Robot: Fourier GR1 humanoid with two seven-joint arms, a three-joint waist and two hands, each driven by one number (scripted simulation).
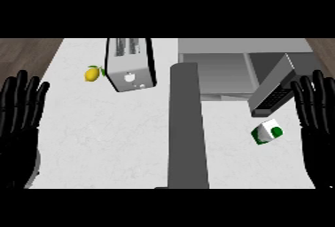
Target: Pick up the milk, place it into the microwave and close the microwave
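The milk (267,132), a small white carton with green marks, lies on the white counter at the right, just below the microwave's keypad panel. The grey microwave (222,66) sits at the back right, its cavity facing the view. My right hand (318,119) is open at the right edge, fingers up, a little to the right of the milk and apart from it. At the left edge my left hand (18,119) rests open with fingers up, far from the milk.
A silver toaster (130,64) stands at the back centre-left with a yellow lemon (93,73) beside it on the left. The microwave's open door, a dark grey upright bar (188,128), runs down the middle of the counter (104,142). Wooden floor shows at both top corners.
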